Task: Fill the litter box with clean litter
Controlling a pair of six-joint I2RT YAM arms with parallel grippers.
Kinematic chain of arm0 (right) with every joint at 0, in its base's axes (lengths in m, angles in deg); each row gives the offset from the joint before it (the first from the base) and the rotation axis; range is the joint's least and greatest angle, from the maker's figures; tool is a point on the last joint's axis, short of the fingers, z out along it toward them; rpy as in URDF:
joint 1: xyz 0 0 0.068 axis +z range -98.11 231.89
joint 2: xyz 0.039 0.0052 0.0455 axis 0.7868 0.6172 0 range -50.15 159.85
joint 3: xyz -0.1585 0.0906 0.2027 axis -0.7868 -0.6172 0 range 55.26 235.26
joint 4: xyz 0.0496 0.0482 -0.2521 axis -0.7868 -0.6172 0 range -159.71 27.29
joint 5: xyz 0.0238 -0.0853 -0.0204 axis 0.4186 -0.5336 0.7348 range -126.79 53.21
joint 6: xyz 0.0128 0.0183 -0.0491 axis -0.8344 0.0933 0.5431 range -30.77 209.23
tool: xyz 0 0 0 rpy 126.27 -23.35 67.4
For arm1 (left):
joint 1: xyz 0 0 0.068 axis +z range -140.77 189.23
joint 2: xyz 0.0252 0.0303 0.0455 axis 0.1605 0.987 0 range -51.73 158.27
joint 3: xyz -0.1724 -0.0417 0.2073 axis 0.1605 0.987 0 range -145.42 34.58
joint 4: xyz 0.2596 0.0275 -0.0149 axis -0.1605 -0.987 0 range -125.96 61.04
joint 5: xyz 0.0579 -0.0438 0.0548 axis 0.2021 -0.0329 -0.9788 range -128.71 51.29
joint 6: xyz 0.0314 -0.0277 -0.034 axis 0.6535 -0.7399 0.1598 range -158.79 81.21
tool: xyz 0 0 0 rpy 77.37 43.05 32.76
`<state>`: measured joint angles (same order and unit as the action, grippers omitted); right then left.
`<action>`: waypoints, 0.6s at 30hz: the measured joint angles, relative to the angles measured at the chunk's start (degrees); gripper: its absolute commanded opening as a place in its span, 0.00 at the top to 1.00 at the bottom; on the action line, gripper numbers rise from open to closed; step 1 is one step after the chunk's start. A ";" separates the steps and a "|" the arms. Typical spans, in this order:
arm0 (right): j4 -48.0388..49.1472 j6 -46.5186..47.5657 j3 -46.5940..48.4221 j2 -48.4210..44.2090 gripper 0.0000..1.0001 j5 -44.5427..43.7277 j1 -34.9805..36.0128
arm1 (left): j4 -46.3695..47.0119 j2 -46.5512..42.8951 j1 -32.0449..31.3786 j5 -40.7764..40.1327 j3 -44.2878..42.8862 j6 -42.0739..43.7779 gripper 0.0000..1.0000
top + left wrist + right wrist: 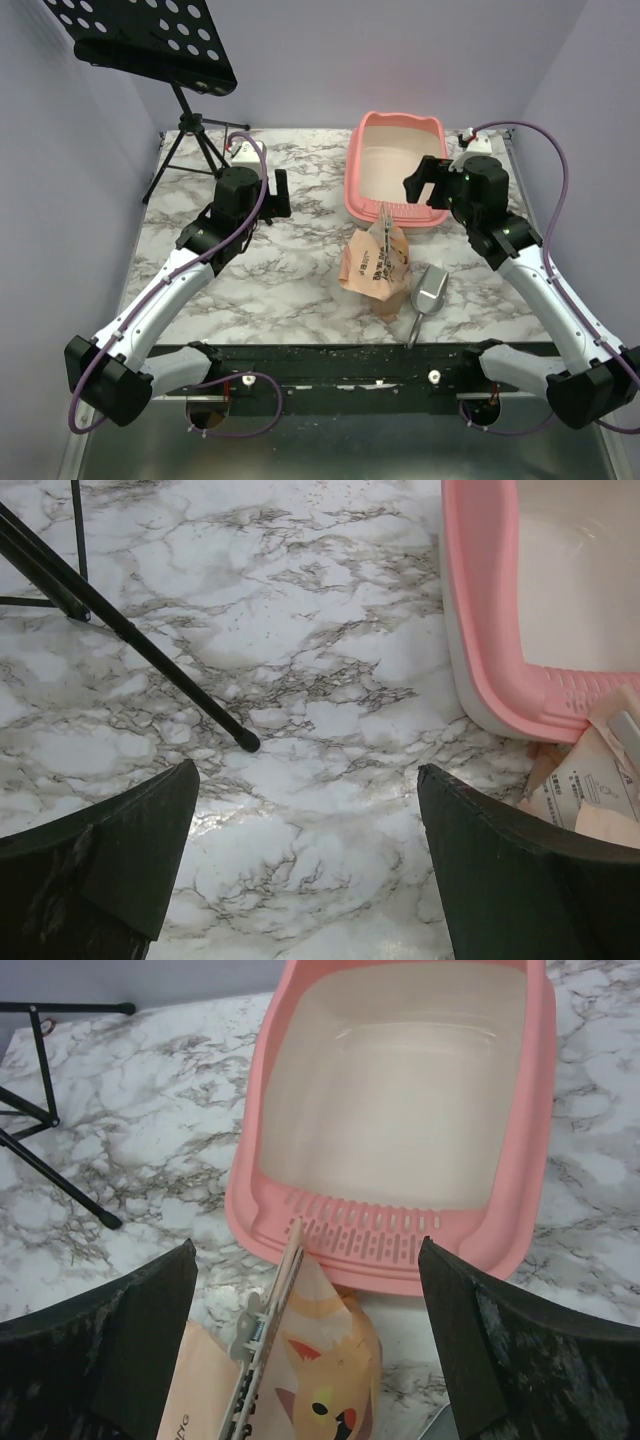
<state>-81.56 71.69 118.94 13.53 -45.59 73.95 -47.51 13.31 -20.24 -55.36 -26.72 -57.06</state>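
Litter box (385, 165) on marble table (290, 285)

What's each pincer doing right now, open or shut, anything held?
Left pincer: open, holding nothing.
Right pincer: open, holding nothing.
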 measured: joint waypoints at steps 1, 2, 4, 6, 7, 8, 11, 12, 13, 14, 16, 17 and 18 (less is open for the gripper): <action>0.00 -0.24 0.00 -0.02 0.00 -0.22 0.00 | 0.11 0.00 0.00 0.20 0.00 -0.02 0.01; -0.09 -0.52 -0.02 0.09 0.00 -0.31 0.00 | 0.17 0.00 0.00 0.28 0.02 -0.02 0.01; 0.04 -1.25 -0.26 0.24 0.00 -0.24 0.00 | 0.31 0.00 0.00 0.52 0.04 -0.04 0.01; 0.92 -1.86 -1.40 -0.26 0.00 0.48 0.00 | 0.31 0.00 0.00 0.66 0.09 -0.04 0.01; 1.27 -1.88 -2.01 -0.66 0.00 0.85 0.00 | 0.31 0.00 0.00 0.72 0.09 -0.04 0.01; 1.31 -1.88 -2.47 -1.03 0.00 1.09 0.00 | 0.28 0.00 0.00 0.76 0.11 -0.04 0.01; 1.40 -1.90 -2.97 -2.10 0.00 1.16 0.00 | 0.26 -0.02 -0.02 2.01 0.09 0.37 0.02; 1.44 -1.92 -2.97 -2.47 0.00 1.16 0.00 | 0.26 -0.02 -0.13 2.71 0.09 0.68 0.02; 1.44 -1.97 -2.97 -2.93 0.01 1.16 0.00 | 0.22 -0.02 -0.48 3.52 0.09 0.96 0.03; 1.40 -2.05 -2.97 -3.37 0.01 1.18 0.00 | 0.11 -0.02 -0.83 4.17 0.09 1.25 0.03; 0.96 -2.21 -2.89 -3.96 0.03 1.84 0.00 | -0.76 0.04 -2.62 4.90 -0.20 1.79 0.03; 0.31 -2.23 -2.62 -4.02 0.04 2.49 0.00 | -1.16 0.07 -2.91 5.03 -0.28 1.99 0.04; -0.79 -2.29 -2.10 -3.91 0.05 3.26 0.00 | -1.60 0.17 -4.31 5.07 -0.66 2.16 0.04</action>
<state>-82.35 69.40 116.84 9.61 -42.33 73.95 -49.10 13.48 -24.55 -50.29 -27.37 -54.89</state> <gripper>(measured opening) 0.975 0.971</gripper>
